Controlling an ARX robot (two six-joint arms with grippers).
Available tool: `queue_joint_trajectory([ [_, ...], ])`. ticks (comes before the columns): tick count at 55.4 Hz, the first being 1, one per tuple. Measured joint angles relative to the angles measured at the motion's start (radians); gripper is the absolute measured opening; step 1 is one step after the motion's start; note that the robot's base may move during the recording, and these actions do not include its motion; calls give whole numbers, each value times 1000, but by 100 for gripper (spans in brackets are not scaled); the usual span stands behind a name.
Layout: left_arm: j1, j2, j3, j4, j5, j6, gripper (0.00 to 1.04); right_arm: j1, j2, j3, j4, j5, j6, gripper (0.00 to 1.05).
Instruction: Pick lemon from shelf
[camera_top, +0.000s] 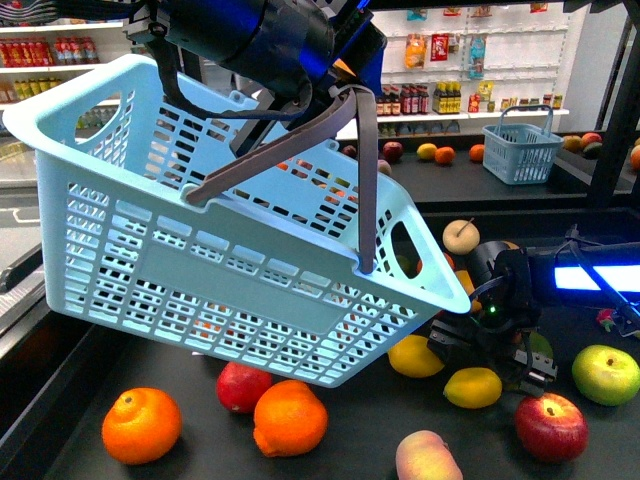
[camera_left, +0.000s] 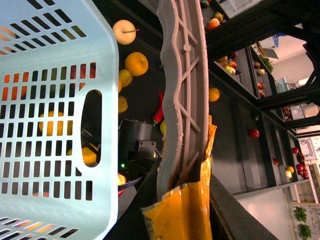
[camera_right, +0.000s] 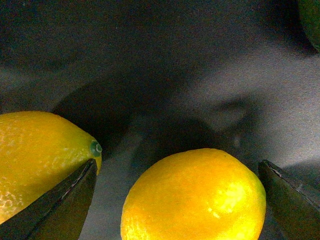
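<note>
I read the right pincer spread open, straddling the lemon on the shelf; left pincer clamps the basket handle.

I see the lemon has a finely pebbled, faintly glossy skin. Under it, the shelf is black, matt and slightly grainy. The basket is smooth pale-blue plastic, and its handle is dull grey plastic.
</note>
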Motion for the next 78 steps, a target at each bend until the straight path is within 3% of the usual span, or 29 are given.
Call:
queue_joint_trajectory([
  [26, 0, 0, 0, 0, 0, 0, 15, 15, 56, 81, -34, 26, -4, 97],
  [35, 0, 0, 0, 0, 0, 0, 15, 16, 50, 51, -8, 23, -13, 74],
  [44, 0, 0, 0, 0, 0, 0, 15, 17, 18, -23, 40, 15, -19, 65],
  [78, 0, 0, 0, 0, 0, 0, 14, 0, -156, -350, 223, 8, -115, 63],
])
